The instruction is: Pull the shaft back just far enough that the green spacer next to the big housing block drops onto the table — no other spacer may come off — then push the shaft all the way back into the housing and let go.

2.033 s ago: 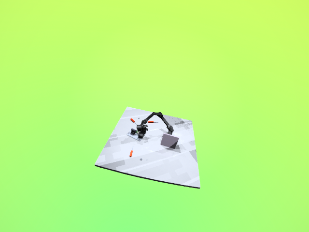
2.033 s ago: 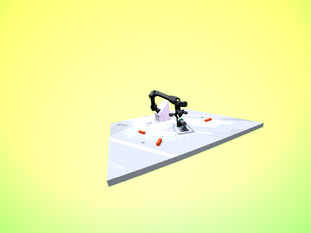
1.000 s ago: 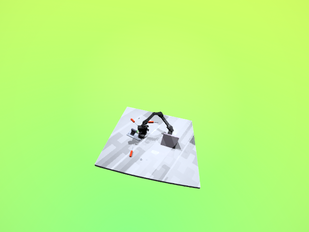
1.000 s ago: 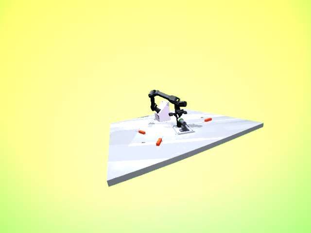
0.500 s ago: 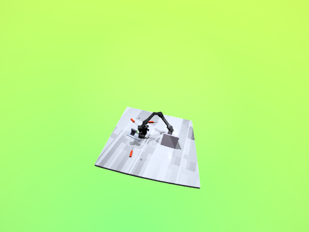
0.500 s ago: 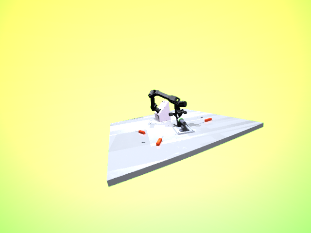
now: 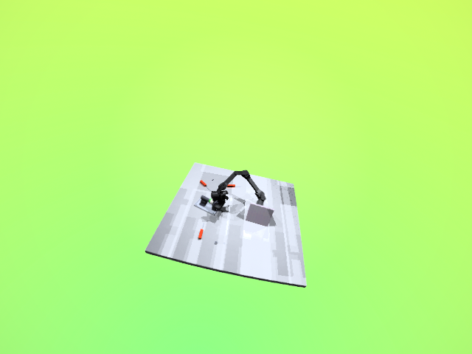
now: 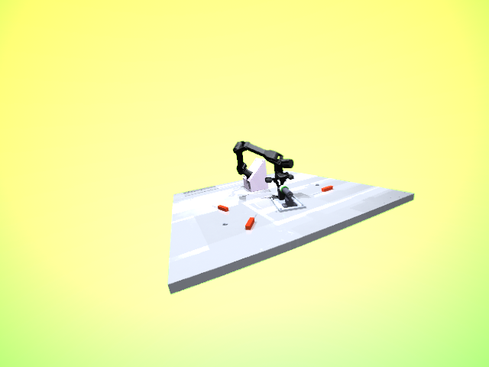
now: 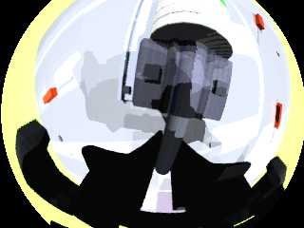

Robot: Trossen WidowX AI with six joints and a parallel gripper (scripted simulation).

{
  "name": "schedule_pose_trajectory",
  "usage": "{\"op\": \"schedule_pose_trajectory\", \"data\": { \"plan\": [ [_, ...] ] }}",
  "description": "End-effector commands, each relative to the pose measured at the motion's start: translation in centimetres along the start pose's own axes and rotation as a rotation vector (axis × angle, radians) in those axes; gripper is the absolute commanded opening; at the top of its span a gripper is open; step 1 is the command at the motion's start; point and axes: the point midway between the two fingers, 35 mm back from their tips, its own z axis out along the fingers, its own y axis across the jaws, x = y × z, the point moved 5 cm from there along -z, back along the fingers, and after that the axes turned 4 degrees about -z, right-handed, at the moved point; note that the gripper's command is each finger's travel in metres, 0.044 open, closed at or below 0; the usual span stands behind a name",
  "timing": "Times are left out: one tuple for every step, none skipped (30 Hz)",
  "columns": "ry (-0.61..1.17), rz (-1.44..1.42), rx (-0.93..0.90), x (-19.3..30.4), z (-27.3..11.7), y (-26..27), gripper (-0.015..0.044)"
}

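Note:
The shaft's dark rod end (image 9: 177,130) sticks out of a dark bracket (image 9: 147,90) toward my gripper. My gripper (image 9: 165,134) (image 8: 280,193) is shut on the shaft at this end. White spacers (image 9: 190,11) sit in a row on the shaft beyond the bracket. The green spacer (image 8: 283,188) (image 7: 209,200) is still on the shaft, against the dark housing block (image 8: 290,199) (image 7: 203,200); only its edge shows at the top of the wrist view (image 9: 223,2). The housing's bore and the shaft's far end are hidden.
The assembly stands on a pale base plate (image 8: 298,207). Red-handled tools lie around it, such as one tool (image 7: 200,234) (image 8: 249,223) and another (image 7: 203,183) (image 8: 223,208). A mauve wedge block (image 7: 259,214) (image 8: 260,177) stands near the arm's base. Small dark parts (image 7: 215,243) (image 8: 225,224) lie on the table.

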Motion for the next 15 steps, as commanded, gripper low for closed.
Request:
{"op": "schedule_pose_trajectory", "data": {
  "plan": [
    [0.001, 0.001, -0.003, 0.08, -0.02, 0.06, 0.0],
    [0.001, 0.001, -0.003, 0.09, -0.02, 0.06, 0.0],
    [0.001, 0.001, -0.003, 0.1, -0.02, 0.07, 0.0],
    [0.001, 0.001, -0.003, 0.11, -0.02, 0.07, 0.0],
    [0.001, 0.001, -0.003, 0.12, -0.02, 0.07, 0.0],
    [0.001, 0.001, -0.003, 0.13, -0.02, 0.07, 0.0],
    [0.001, 0.001, -0.003, 0.14, -0.02, 0.07, 0.0],
    [0.001, 0.001, -0.003, 0.15, -0.02, 0.07, 0.0],
    [0.001, 0.001, -0.003, 0.16, -0.02, 0.07, 0.0],
    [0.001, 0.001, -0.003, 0.17, -0.02, 0.07, 0.0],
    [0.001, 0.001, -0.003, 0.18, -0.02, 0.07, 0.0],
    [0.001, 0.001, -0.003, 0.19, -0.02, 0.07, 0.0],
    [0.001, 0.001, -0.003, 0.2, -0.02, 0.07, 0.0],
    [0.001, 0.001, -0.003, 0.21, -0.02, 0.07, 0.0],
    [0.001, 0.001, -0.003, 0.22, -0.02, 0.08, 0.0]
  ]
}}
